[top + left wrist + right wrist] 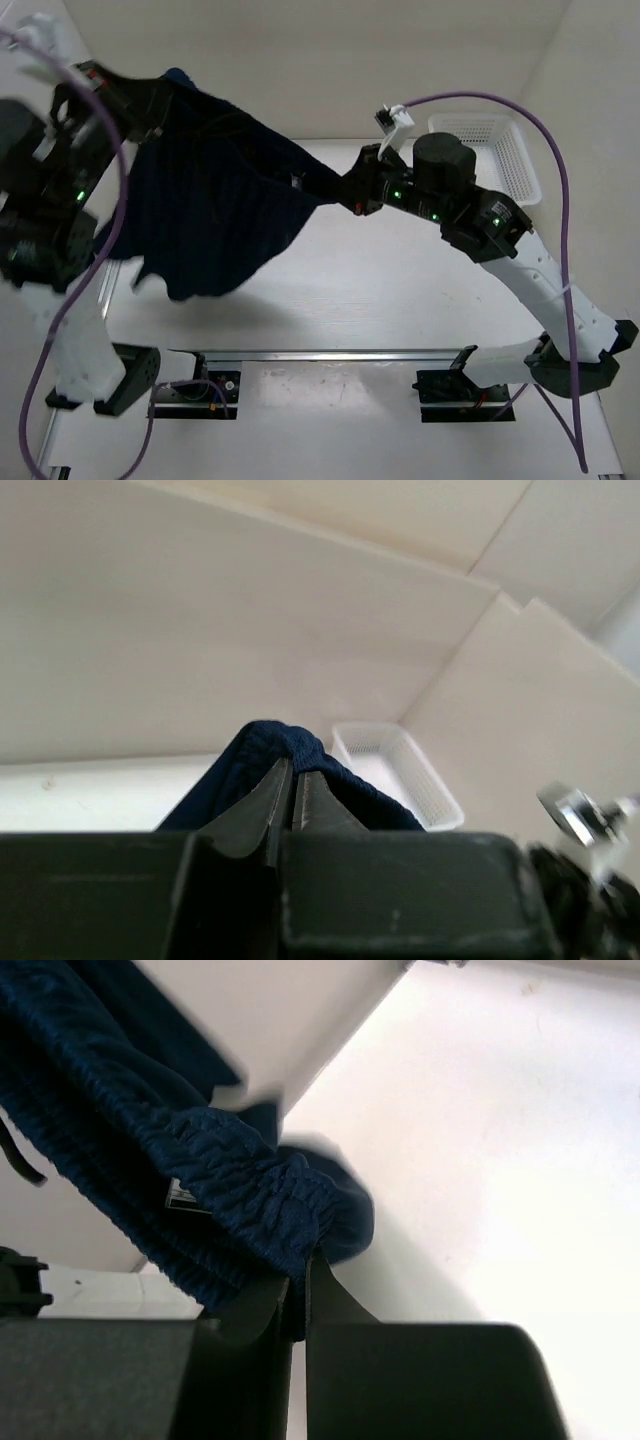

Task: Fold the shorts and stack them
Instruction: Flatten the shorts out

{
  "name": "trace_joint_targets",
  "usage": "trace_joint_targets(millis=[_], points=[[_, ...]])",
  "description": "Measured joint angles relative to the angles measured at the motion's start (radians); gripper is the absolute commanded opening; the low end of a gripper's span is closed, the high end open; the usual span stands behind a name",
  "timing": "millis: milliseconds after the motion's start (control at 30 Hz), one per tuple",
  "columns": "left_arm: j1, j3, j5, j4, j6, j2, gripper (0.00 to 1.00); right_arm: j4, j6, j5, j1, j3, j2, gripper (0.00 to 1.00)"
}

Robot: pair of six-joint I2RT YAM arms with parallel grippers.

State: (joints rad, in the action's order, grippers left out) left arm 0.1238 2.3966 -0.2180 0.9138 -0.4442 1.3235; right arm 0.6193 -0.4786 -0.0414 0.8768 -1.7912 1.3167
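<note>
left gripper and right gripper are each clamped on the shorts, suspended stretched between them above the table.

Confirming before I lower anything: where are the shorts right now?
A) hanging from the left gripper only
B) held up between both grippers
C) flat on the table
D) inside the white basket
B: the shorts hang in the air above the table, one end pinched by the left gripper, the other by the right gripper.

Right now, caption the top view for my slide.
Left gripper and right gripper hold the shorts aloft over the table.
</note>
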Motion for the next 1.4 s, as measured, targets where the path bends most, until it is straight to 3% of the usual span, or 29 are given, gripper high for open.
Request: trace_joint_targets(millis=[133, 200, 233, 267, 333, 400, 533, 633, 667, 700, 800, 867, 933, 967, 1067, 1100, 1267, 1300, 1367, 1400], points=[[0.055, 0.082, -0.015, -0.003, 0.018, 0.272, 0.1, -0.082, -0.127, 0.082, -0.006, 0.257, -0.09, 0.0], [0.098, 0.158, -0.022, -0.004, 0.043, 0.477, 0.66, -0.131, -0.191, 0.143, -0.024, 0.387, -0.102, 0.0], [0.119, 0.208, -0.033, -0.002, 0.05, 0.601, 0.78, -0.14, -0.223, 0.17, -0.044, 0.448, -0.099, 0.03], [0.135, 0.237, -0.048, 0.0, 0.053, 0.712, 0.96, -0.142, -0.251, 0.19, -0.072, 0.508, -0.094, 0.34], [0.162, 0.241, -0.072, 0.029, 0.05, 0.882, 1.0, -0.14, -0.291, 0.213, -0.152, 0.621, -0.082, 0.68], [0.18, 0.165, -0.078, 0.063, 0.055, 0.983, 1.0, -0.115, -0.314, 0.222, -0.254, 0.721, -0.075, 0.8], [0.186, -0.071, -0.074, 0.124, 0.068, 0.949, 0.99, -0.026, -0.291, 0.262, -0.446, 0.804, -0.051, 0.76], [0.192, -0.315, -0.05, 0.134, 0.073, 0.738, 0.76, 0.005, -0.256, 0.299, -0.491, 0.804, -0.055, 0.67], [0.198, -0.399, -0.04, 0.117, 0.068, 0.644, 0.63, 0.01, -0.244, 0.304, -0.491, 0.803, -0.056, 0.67], [0.212, -0.501, -0.023, 0.097, 0.058, 0.524, 0.42, 0.014, -0.233, 0.301, -0.488, 0.801, -0.057, 0.67], [0.315, -0.787, 0.004, 0.023, 0.003, 0.171, 0.26, 0.023, -0.197, 0.28, -0.453, 0.782, -0.046, 0.68], [0.413, -0.972, 0.002, -0.013, -0.043, -0.005, 0.26, 0.027, -0.179, 0.256, -0.418, 0.742, -0.006, 0.72], [0.506, -1.155, -0.006, -0.043, -0.11, -0.117, 0.38, 0.021, -0.163, 0.232, -0.392, 0.698, 0.06, 0.77], [0.537, -1.222, -0.006, -0.048, -0.139, -0.134, 0.6, 0.014, -0.156, 0.213, -0.383, 0.676, 0.1, 0.77], [0.621, -1.391, 0.016, -0.063, -0.242, -0.095, 0.95, -0.015, -0.14, 0.156, -0.38, 0.62, 0.238, 0.79], [0.646, -1.422, 0.026, -0.06, -0.269, -0.074, 1.0, -0.019, -0.138, 0.138, -0.383, 0.601, 0.284, 0.79], [0.739, -1.422, 0.067, -0.089, -0.35, 0.002, 0.96, -0.047, -0.136, 0.079, -0.395, 0.48, 0.506, 0.72], [0.749, -1.41, 0.076, -0.101, -0.359, 0.029, 0.93, -0.053, -0.139, 0.067, -0.399, 0.454, 0.542, 0.54], [0.758, -1.389, 0.091, -0.126, -0.367, 0.092, 0.83, -0.062, -0.143, 0.056, -0.41, 0.415, 0.591, 0.27], [0.758, -1.382, 0.102, -0.139, -0.369, 0.126, 0.81, -0.069, -0.143, 0.054, -0.417, 0.404, 0.606, 0.05]])
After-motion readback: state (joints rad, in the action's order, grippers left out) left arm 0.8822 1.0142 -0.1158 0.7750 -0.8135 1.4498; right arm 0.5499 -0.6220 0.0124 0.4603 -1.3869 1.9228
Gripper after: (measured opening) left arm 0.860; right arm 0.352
